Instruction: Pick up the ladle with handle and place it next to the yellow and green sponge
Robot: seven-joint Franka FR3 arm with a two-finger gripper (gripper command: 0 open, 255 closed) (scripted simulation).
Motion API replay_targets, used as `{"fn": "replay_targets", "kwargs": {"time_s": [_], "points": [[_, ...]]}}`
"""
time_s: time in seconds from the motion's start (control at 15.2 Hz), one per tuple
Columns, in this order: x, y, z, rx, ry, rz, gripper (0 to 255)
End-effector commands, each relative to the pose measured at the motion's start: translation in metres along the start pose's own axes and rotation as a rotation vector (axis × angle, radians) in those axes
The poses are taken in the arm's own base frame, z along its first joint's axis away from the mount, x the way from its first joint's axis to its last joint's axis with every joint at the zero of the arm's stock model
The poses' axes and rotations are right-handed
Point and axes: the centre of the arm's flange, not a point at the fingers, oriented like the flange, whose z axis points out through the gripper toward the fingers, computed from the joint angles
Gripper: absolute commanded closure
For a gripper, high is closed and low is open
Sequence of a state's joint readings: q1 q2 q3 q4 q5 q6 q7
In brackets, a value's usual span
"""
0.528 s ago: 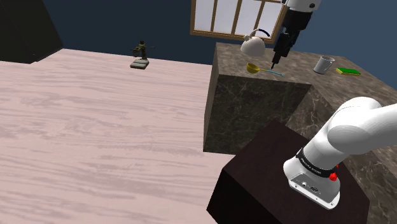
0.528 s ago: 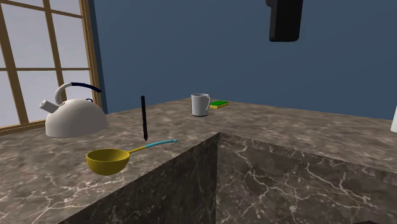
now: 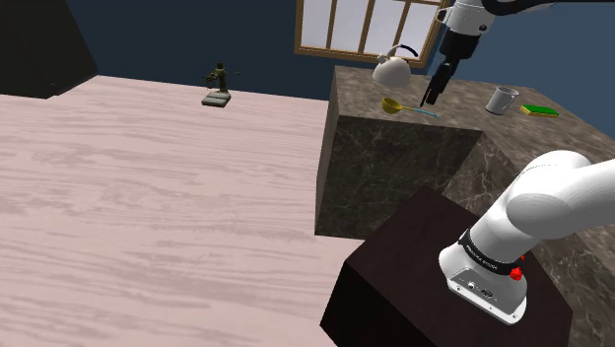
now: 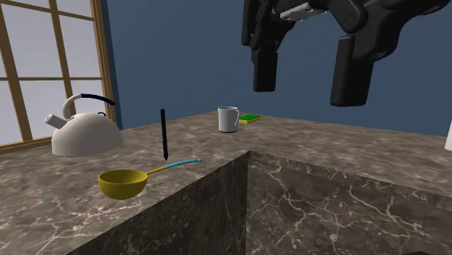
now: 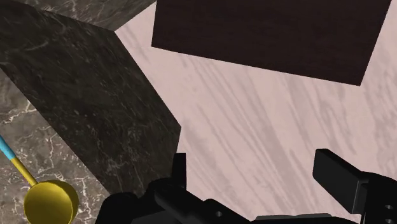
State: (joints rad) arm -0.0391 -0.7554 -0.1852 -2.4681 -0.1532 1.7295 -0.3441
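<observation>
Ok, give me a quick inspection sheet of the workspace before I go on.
Surface: dark marbled counter.
Job's things: yellow ladle with blue handle, lying by the counter's edge; yellow and green sponge near the mug.
Clutter: white kettle, mug, thin black rod upright by the ladle's handle.
Claw: open, empty, raised above the counter.
Cables: nothing seen.
Surroundings: window, blue wall, pale floor with a small figurine.

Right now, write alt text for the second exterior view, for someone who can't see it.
The open black gripper hangs over a dark marble counter, holding nothing. At the view's lower left, a yellow ladle with a blue handle lies near the counter edge in front of a white kettle; a mug and the yellow-green sponge sit farther back.
</observation>
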Motion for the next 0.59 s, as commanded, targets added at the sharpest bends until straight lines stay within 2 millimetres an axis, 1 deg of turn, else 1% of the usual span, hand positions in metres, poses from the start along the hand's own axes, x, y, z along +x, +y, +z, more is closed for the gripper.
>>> {"fn": "replay_targets", "kwargs": {"time_s": [0.0, 0.53], "points": [[0.000, 0.023, 0.018, -0.009, 0.010, -0.043, 0], [0.010, 0.110, 0.070, -0.039, 0.047, -0.201, 0]]}}
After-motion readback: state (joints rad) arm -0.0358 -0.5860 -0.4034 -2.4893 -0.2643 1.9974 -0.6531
